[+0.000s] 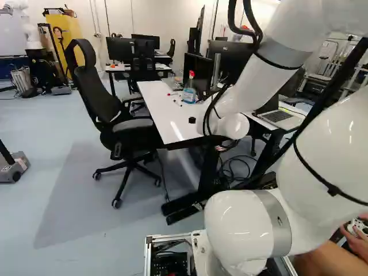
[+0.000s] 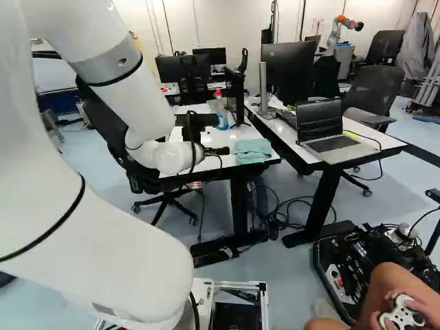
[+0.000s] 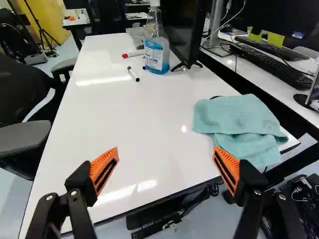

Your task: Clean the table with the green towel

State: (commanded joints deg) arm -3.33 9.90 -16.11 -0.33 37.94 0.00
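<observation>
In the left base view, we noted a spray bottle [image 1: 189, 95] upright on the white table [image 1: 164, 112]. In the right base view, we found the green towel [image 2: 251, 150] bunched at the table's corner, near the gripper [image 2: 217, 151]. In the wrist view, we recorded the fingers wide apart, the towel ahead of one.

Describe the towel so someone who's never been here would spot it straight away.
Find the white table between the black office chair and the desk with the laptop. Go to its near corner on the laptop's side. There lies the towel, a rumpled blue-green cloth, unlike the spray bottle and markers farther along.
</observation>
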